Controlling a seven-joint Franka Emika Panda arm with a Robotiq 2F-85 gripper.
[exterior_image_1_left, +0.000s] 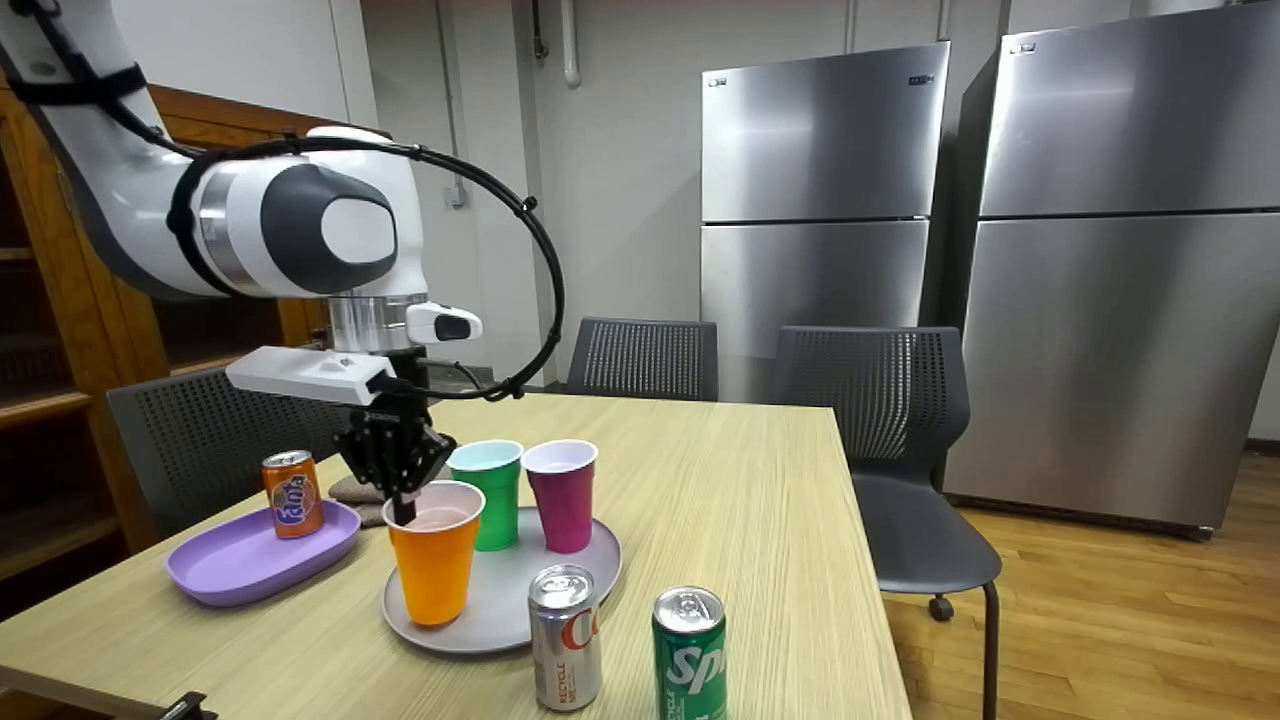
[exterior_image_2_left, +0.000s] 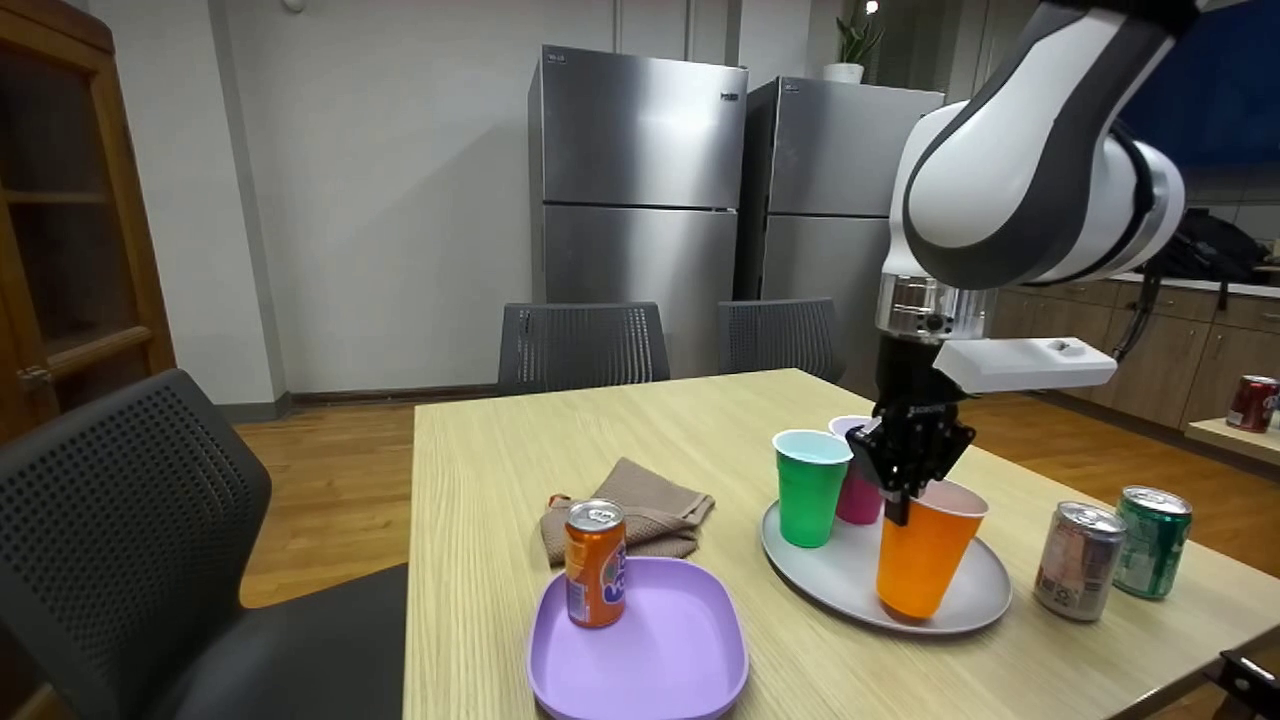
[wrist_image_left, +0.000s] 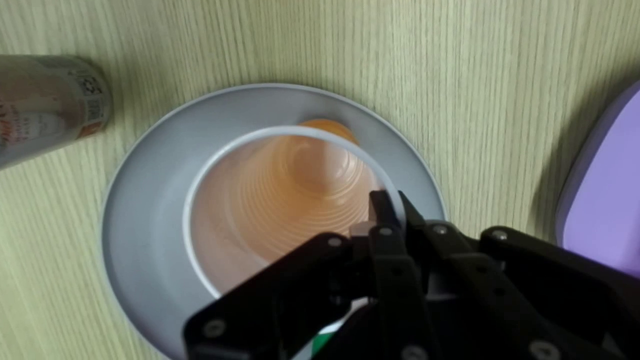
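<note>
An orange cup (exterior_image_1_left: 436, 575) with a white rim is pinched at its edge by my gripper (wrist_image_left: 394, 202). One finger is inside the cup and the other outside, with the wall between them. The cup tilts in both exterior views, its base low at the near part of a round grey plate (exterior_image_1_left: 510, 590). The base touches the plate. Behind it on the plate stand a green cup (exterior_image_2_left: 808, 500) and a magenta cup (exterior_image_1_left: 562, 500), both upright. In the wrist view the arm's linkage hides most of the green cup.
An orange Fanta can (exterior_image_2_left: 596, 575) stands on a purple tray (exterior_image_2_left: 690, 650), with a folded brown cloth (exterior_image_2_left: 640, 500) beyond. A silver can (exterior_image_1_left: 565, 640) and a green Sprite can (exterior_image_1_left: 690, 655) stand beside the plate. Chairs (exterior_image_1_left: 870, 400) surround the table.
</note>
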